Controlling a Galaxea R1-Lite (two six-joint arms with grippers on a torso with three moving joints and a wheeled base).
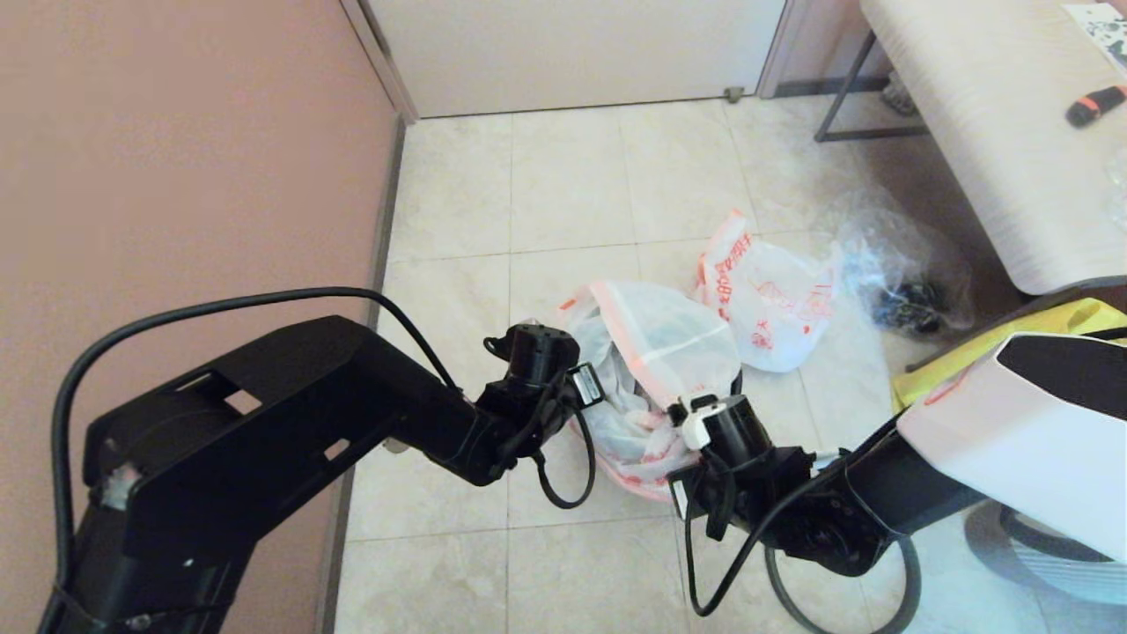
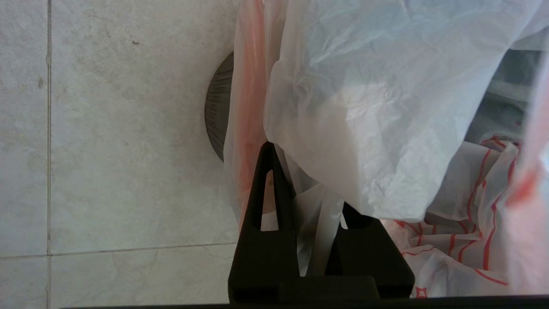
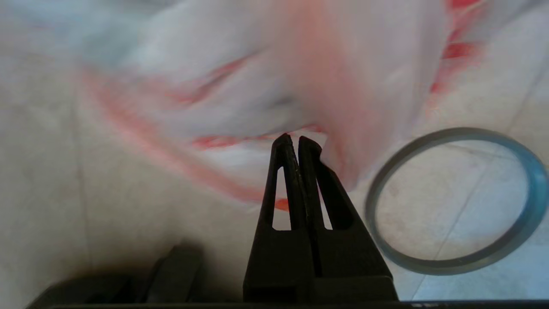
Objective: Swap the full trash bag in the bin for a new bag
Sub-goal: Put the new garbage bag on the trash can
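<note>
This looks like a room in a home. The floor [image 1: 563,202] is pale marbled tile, the wall [image 1: 176,158] on the left is dusty pink, and a white door [image 1: 572,53] stands at the far end. A fabric-covered bench [image 1: 995,132] on thin metal legs sits far right, with plastic shopping bags [image 1: 775,299] lying on the tiles.

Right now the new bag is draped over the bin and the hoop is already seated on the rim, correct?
Not quite. The hoop is not on the rim. It lies flat on the floor tiles beside the right tool, as the right wrist view shows. The new bag is draped over the bin, as you said.
</note>
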